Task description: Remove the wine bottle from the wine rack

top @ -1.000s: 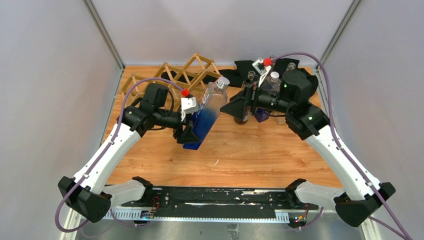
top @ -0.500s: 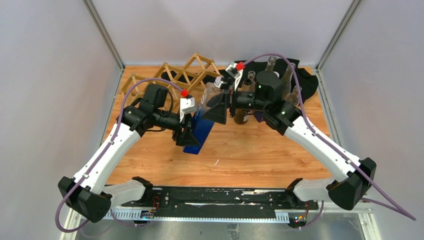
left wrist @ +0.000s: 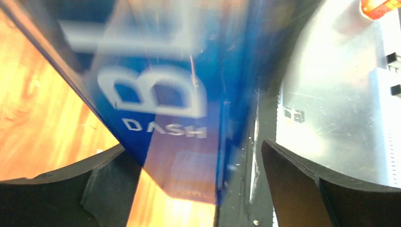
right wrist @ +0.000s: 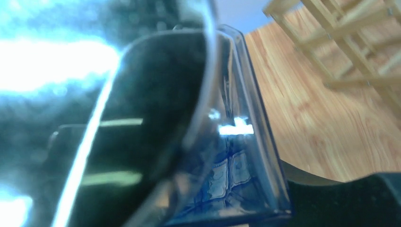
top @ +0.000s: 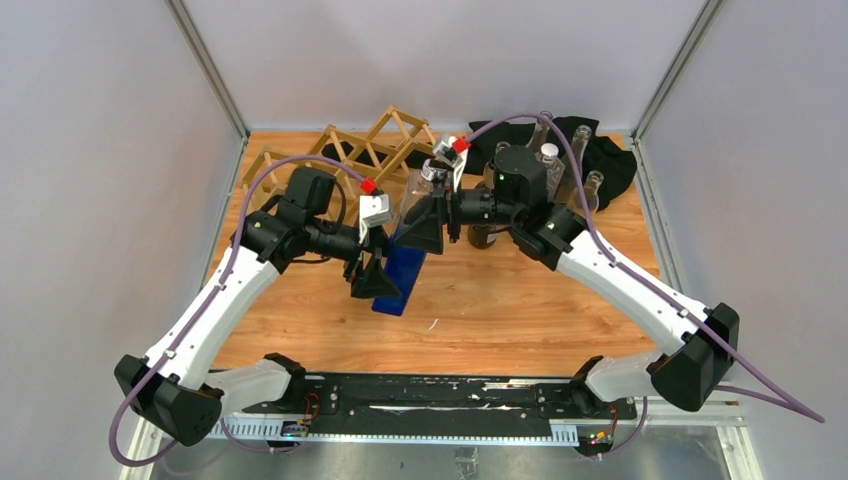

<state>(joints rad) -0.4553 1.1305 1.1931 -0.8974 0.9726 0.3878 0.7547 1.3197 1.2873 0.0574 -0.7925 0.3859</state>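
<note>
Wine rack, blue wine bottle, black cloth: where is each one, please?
wine rack (top: pixel 390 140), top external view, middle of lattice.
blue wine bottle (top: pixel 402 282), top external view, lower blue body.
black cloth (top: pixel 612 162), top external view, right end.

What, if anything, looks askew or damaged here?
Only the bottle leans steeply, off the rack, between the left gripper and right gripper. No spill or breakage shows.

A robotics lab test cell: plain grey walls (top: pixel 440 60), aluminium corner posts (top: pixel 205 65), wooden tabletop (top: pixel 520 320).
</note>
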